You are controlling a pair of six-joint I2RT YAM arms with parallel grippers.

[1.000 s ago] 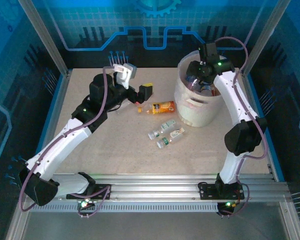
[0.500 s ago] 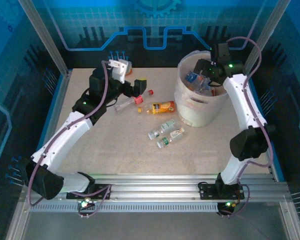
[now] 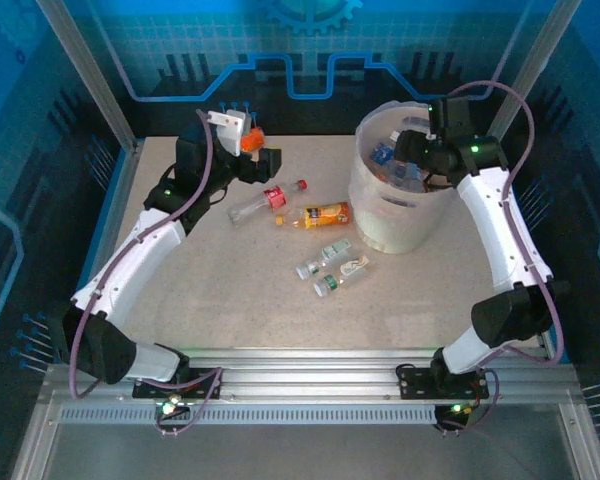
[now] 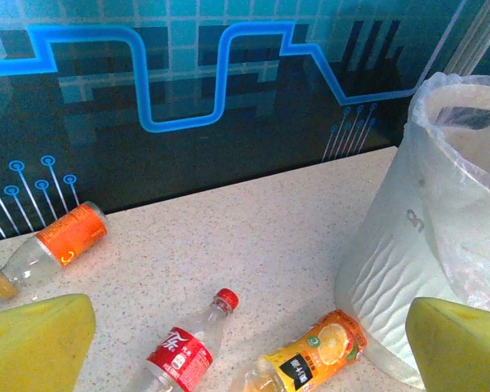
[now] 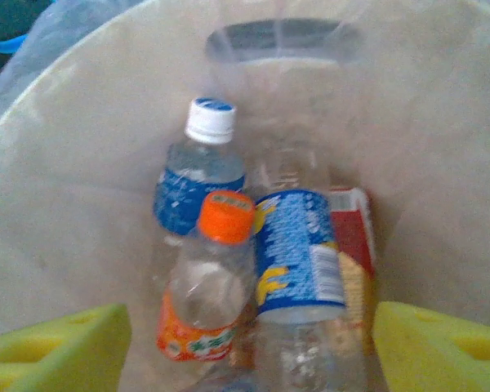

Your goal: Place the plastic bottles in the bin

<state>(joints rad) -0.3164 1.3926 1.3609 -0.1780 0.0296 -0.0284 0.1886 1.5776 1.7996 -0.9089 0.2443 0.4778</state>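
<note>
Several plastic bottles lie on the table: a red-label one (image 3: 265, 200) (image 4: 184, 355), an orange juice one (image 3: 325, 214) (image 4: 314, 359), two green-label ones (image 3: 325, 258) (image 3: 342, 275), and an orange-label one (image 4: 57, 249) by the back wall. My left gripper (image 3: 262, 163) (image 4: 245, 327) hangs open above the red-label bottle, holding nothing. The whitish bin (image 3: 400, 205) (image 4: 408, 245) stands at the back right. My right gripper (image 3: 408, 150) (image 5: 249, 343) is open over the bin (image 5: 57, 204). Below it lie a blue-label white-capped bottle (image 5: 200, 175), an orange-capped one (image 5: 208, 286) and another blue-label one (image 5: 298, 253).
A dark blue-lit wall (image 4: 188, 82) runs along the table's back edge just behind the orange-label bottle. Metal frame posts (image 3: 85, 70) stand at the back corners. Bare tabletop (image 3: 230, 300) stretches in front of the bottles toward the arm bases.
My left gripper has drawn back and to the left, uncovering the red-label bottle. My right gripper has lifted and shifted right above the bin, and its jaws have narrowed after opening wide.
</note>
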